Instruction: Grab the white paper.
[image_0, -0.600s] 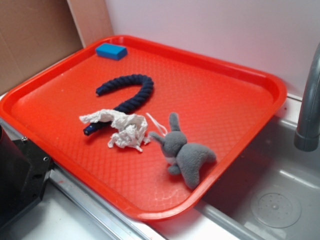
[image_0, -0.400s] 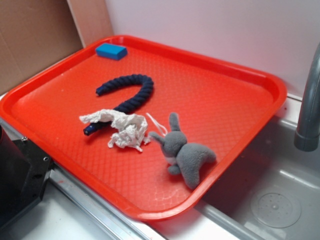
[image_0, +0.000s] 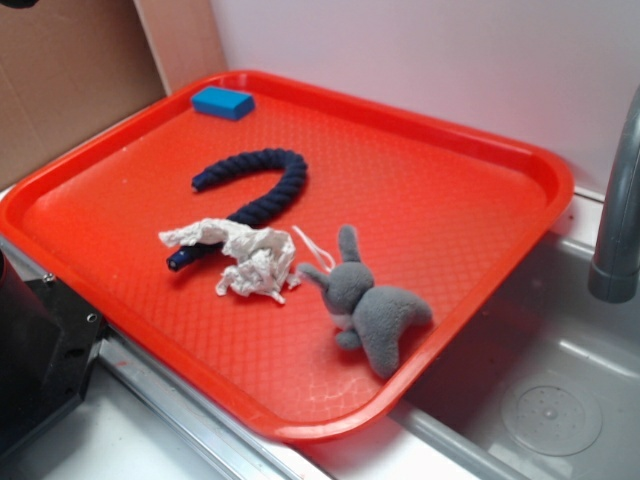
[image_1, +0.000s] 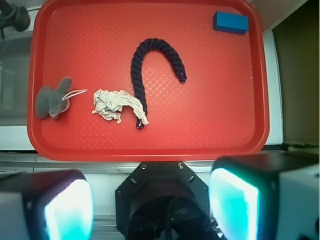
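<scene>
The claw (image_1: 150, 205) hangs spread wide, well above the tray (image_1: 150, 147) and holding nothing. The paper (image_1: 116, 105) lies between bunny (image_1: 52, 100) and rope (image_1: 145, 70), its strip draped over the rope's end. It looks light, soft and crushable, so pinching the bunched wad nearer the bunny seems best.

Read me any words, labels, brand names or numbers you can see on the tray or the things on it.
There is no readable text in either view.
The red tray, blue block, dark rope, white paper and grey plush bunny all show plain surfaces, with no lettering, labels or numbers.
</scene>
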